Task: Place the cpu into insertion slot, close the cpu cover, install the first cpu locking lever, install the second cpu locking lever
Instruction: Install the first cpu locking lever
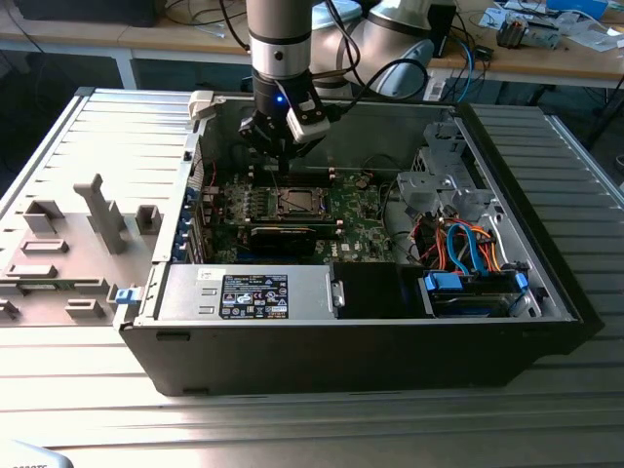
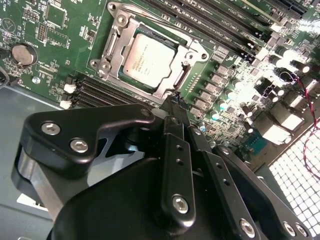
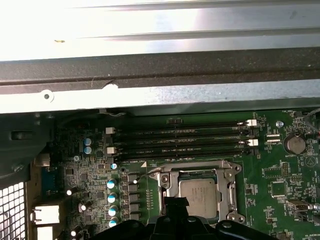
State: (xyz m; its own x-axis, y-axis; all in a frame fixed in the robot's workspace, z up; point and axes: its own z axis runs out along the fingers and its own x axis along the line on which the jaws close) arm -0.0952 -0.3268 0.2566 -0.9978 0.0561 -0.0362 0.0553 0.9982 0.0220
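While the claw [image 2: 172, 102] sits pinched together, the flat silvery cpu [image 2: 148, 58] lies under its square metal cpu cover [image 2: 112, 57].

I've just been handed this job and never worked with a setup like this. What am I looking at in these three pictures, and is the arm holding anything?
The exterior view comes from a camera off the arm. It shows an opened computer case lying on a ribbed metal table, with one robot arm reaching down into it. At the arm's end is the gripper, the part that grasps.

The two wrist views come from cameras riding on the arm, looking down at the green circuit board. The black shape low in the second wrist view is the gripper itself.

The cpu, a flat silvery square, already sits in the insertion slot, and the cpu cover, a thin metal frame, lies down around it. The gripper's tips hover close by the slot's edge. I see nothing held in it.
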